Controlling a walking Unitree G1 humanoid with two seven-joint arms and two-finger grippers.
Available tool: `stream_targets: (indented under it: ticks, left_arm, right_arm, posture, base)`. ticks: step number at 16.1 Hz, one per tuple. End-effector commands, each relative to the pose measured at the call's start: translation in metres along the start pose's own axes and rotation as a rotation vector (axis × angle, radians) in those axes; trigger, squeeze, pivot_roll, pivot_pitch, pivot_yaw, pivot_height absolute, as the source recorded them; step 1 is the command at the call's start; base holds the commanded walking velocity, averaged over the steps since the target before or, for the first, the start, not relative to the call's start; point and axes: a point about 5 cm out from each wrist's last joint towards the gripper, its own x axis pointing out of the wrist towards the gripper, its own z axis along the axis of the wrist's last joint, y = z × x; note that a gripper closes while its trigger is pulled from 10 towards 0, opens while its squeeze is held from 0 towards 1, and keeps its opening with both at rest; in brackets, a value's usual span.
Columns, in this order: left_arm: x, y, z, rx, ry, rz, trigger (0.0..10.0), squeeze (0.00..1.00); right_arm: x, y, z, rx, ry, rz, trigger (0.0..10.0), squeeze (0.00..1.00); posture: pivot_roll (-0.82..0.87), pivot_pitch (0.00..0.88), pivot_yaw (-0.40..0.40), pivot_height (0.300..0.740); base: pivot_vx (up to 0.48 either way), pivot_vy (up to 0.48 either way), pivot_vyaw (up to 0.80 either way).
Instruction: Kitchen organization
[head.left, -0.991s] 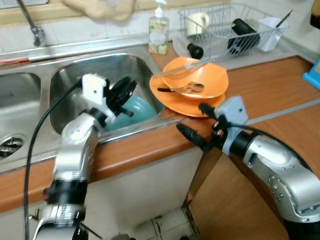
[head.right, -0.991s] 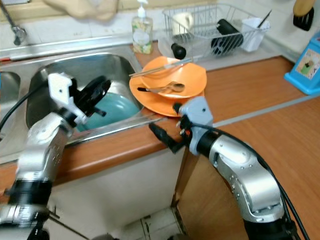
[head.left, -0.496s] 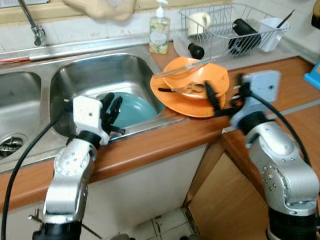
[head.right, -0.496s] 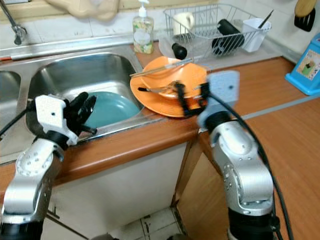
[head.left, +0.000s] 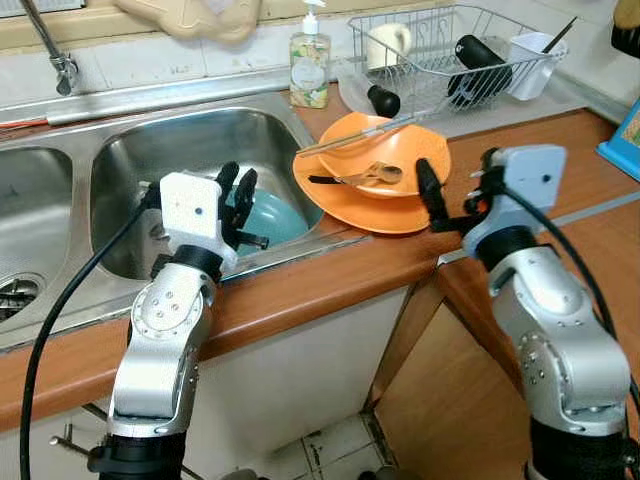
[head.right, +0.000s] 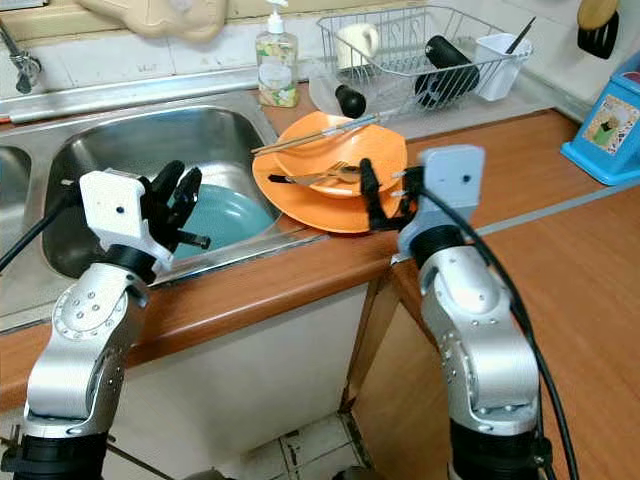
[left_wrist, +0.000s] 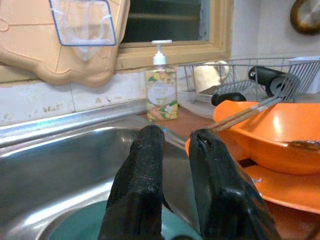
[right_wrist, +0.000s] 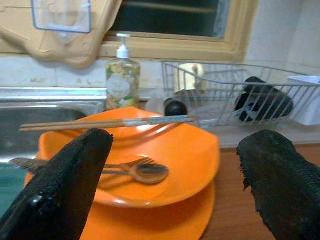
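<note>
We are holding our right gripper (right_wrist: 175, 185) with its jaws spread wide and empty, just short of the orange bowl (right_wrist: 165, 155), which is sitting on an orange plate (head.left: 385, 212) at the bench (head.left: 330, 275) edge. Its wrist view is showing chopsticks (right_wrist: 107, 123) across the bowl's rim and a fork and spoon (right_wrist: 135, 171) inside. Our left gripper (left_wrist: 175, 187) is hovering over the sink (head.left: 190, 150), jaws nearly closed on nothing, hiding part of the teal plate (head.right: 225, 215) below. The dish rack (head.left: 450, 50) is wholly in view, just below the frame top.
</note>
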Motion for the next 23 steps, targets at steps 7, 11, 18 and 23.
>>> stream_targets:
  ticks: [7,11,18,23]
  left_arm:
    - [-0.0007,-0.0011,-0.0006,-0.016,0.018,-0.009,10.0,0.0]
    - [-0.0036,0.0004,-0.0017,-0.026,0.027,-0.002,10.0,0.0]
    - [-0.0016,0.0015,-0.0001,-0.022,0.024,-0.004,10.0,0.0]
    - [-0.0015,0.001,0.0001,-0.023,0.024,-0.005,10.0,0.0]
  right_arm:
    - [-0.0015,0.002,0.0047,-0.012,-0.028,0.005,10.0,1.0]
    - [-0.0018,0.003,0.0045,-0.012,-0.026,0.015,10.0,1.0]
    - [-0.0011,0.0061,0.0042,-0.028,-0.022,0.035,10.0,1.0]
    - [-0.0013,0.0058,0.0033,-0.015,-0.023,0.033,10.0,1.0]
  posture:
    - [-0.09,0.0,0.02,0.74]
    - [-0.09,0.0,0.019,0.74]
    - [-0.08,0.0,0.021,0.74]
    - [-0.08,0.0,0.021,0.74]
  base:
    - [0.036,0.0,0.0]
    - [0.271,0.0,0.0]
    - [0.286,0.0,0.34]
    - [0.287,0.0,0.0]
